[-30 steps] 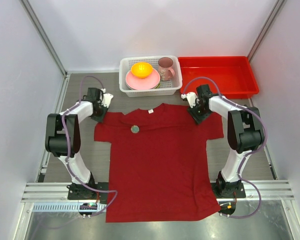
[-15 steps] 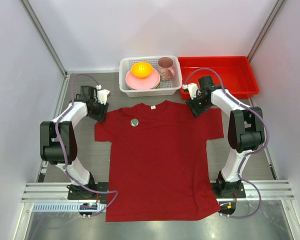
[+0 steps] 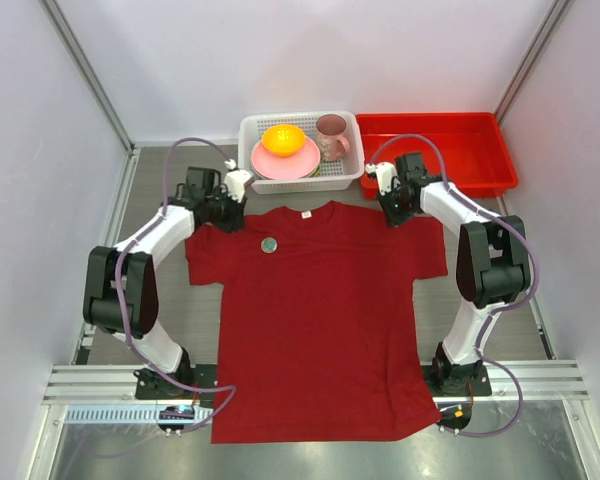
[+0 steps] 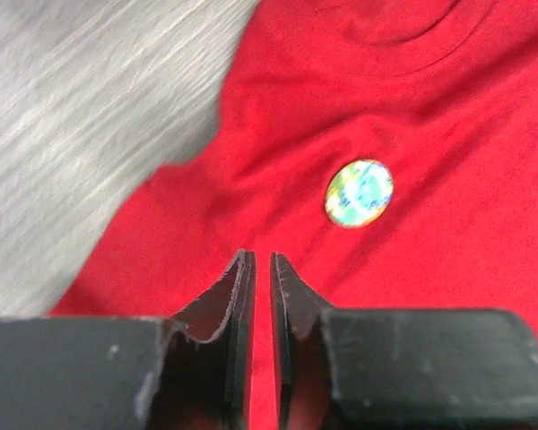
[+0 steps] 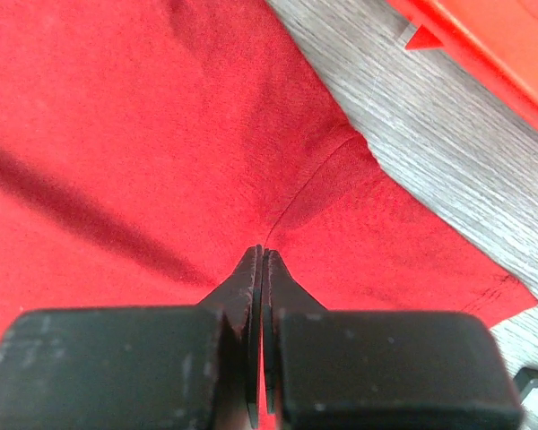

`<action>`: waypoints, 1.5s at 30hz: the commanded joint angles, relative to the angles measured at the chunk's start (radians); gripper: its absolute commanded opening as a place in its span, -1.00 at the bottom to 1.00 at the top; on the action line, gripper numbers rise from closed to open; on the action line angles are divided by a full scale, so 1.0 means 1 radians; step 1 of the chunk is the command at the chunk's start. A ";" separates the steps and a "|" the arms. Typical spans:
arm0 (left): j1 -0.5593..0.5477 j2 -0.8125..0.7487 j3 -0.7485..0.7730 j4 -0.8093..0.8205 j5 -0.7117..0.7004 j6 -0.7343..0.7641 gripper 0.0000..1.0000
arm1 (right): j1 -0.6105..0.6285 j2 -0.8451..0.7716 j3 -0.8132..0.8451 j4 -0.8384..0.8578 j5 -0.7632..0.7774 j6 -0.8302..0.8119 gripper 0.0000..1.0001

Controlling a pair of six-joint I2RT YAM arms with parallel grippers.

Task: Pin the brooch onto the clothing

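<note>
Brooch (image 3: 268, 244) placement, and the risk?
It is laid on the clothing (image 3: 320, 320) just below the collar, toward the far edge of the surface (image 3: 195, 310). If cloth is dragged by the right jaws, it could be slid off
Poses?
Left arm (image 3: 160, 228) and right arm (image 3: 450, 205) are stretched to the shoulders. Left jaws are barely parted and empty, right jaws are pressed shut, cloth possibly nipped

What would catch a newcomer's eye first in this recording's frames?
A dark red T-shirt lies spread flat in the middle, with a small round iridescent brooch on its chest below the collar. The right hand is closed on one shoulder seam; the left hand, nearly closed, is poised near the brooch. Behind stand a white basket with a pink plate and pink mug, and a red tray beside it.
</note>
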 commanded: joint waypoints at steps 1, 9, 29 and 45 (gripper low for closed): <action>-0.147 0.040 0.022 0.180 -0.124 0.045 -0.72 | 0.015 0.007 -0.038 0.110 0.035 0.038 -0.98; -0.256 0.190 0.100 0.214 -0.209 0.237 -0.94 | 0.055 -0.008 -0.106 0.202 0.060 -0.022 -0.99; -0.279 0.307 0.162 0.318 -0.200 0.424 -1.00 | 0.063 0.154 -0.038 0.307 0.233 -0.099 -0.98; -0.279 0.492 0.303 0.225 -0.259 0.512 -1.00 | 0.061 0.050 -0.006 0.195 0.162 -0.033 -0.81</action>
